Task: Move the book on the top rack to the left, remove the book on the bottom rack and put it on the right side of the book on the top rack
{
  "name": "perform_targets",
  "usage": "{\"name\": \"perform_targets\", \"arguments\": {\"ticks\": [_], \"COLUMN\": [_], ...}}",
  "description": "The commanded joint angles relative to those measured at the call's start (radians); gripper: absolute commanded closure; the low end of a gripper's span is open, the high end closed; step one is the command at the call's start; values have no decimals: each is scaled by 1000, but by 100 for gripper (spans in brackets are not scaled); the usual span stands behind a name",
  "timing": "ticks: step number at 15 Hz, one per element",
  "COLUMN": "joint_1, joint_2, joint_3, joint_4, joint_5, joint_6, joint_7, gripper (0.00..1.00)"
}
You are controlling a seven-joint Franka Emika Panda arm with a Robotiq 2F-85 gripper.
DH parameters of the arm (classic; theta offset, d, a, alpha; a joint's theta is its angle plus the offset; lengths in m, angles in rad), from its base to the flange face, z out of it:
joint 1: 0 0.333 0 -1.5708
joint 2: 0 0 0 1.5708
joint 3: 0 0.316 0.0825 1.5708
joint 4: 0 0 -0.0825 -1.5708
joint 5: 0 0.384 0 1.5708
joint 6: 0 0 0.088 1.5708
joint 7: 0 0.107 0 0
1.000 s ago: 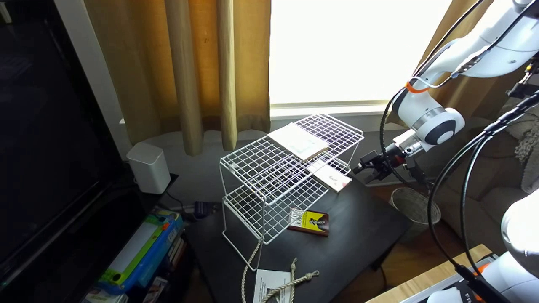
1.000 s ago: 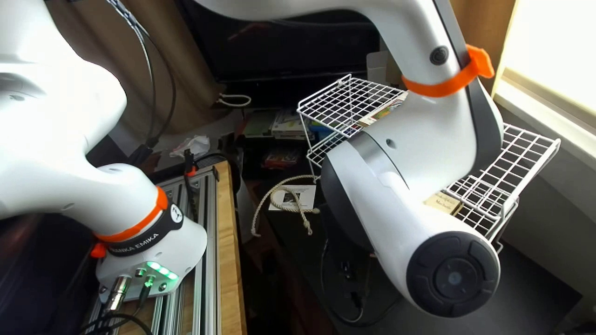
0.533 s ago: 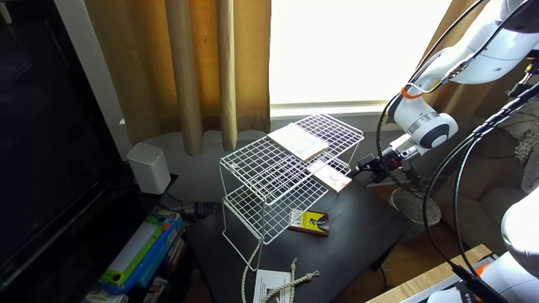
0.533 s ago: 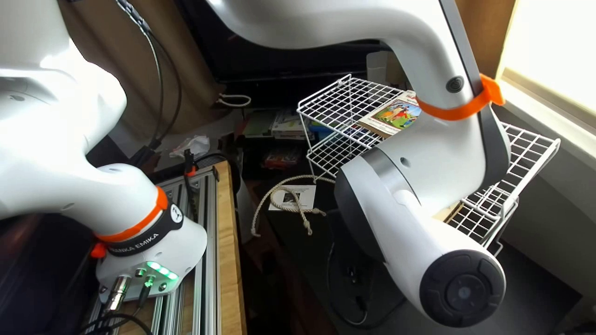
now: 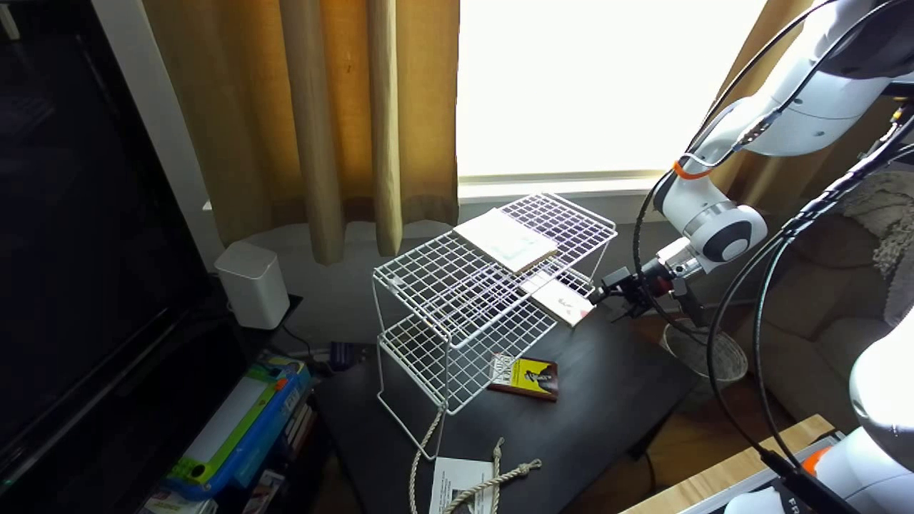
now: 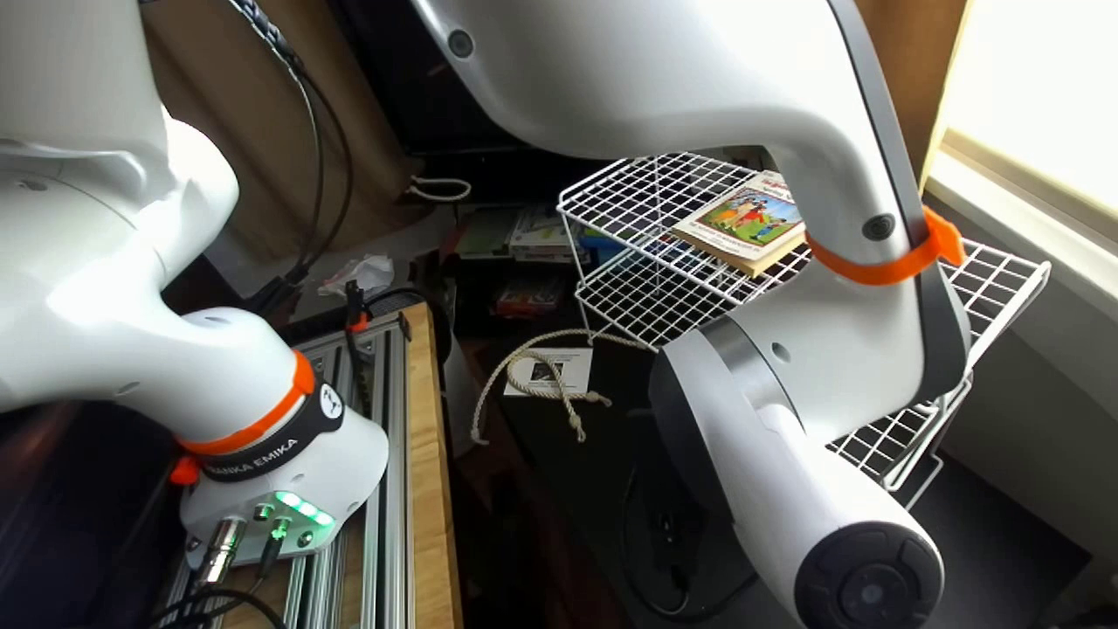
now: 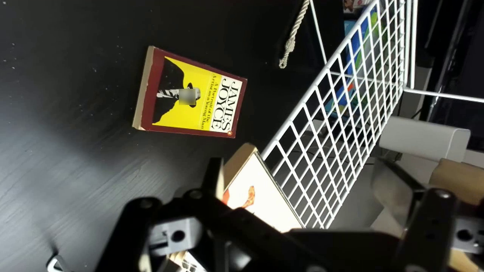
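In the wrist view, the pincer [image 7: 300,163] stands spread wide, gripping nothing; the pale book [image 7: 261,193] on the bottom rack [image 7: 314,88] shows between its fingers, nearer one.

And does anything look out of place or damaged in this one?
Mainly the bottom book: its end overhangs the edge of the bottom rack, so it seems not fully shelved. A rope also lies across a card, which looks like stray clutter. I see no spill or damage.
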Motion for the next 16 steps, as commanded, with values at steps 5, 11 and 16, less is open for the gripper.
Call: {"name": "perform_targets", "arguments": {"ticks": [5, 11, 16], "joint_1": [-20, -21, -21], "joint_2": [154, 243, 298], "joint_3": [2, 5, 5], "joint_4": [128, 211, 272], "joint_5": [101, 155, 204], "joint_6": [-67, -88, -111], "joint_7": [-21, -40, -32], "gripper": [0, 0, 0]}}
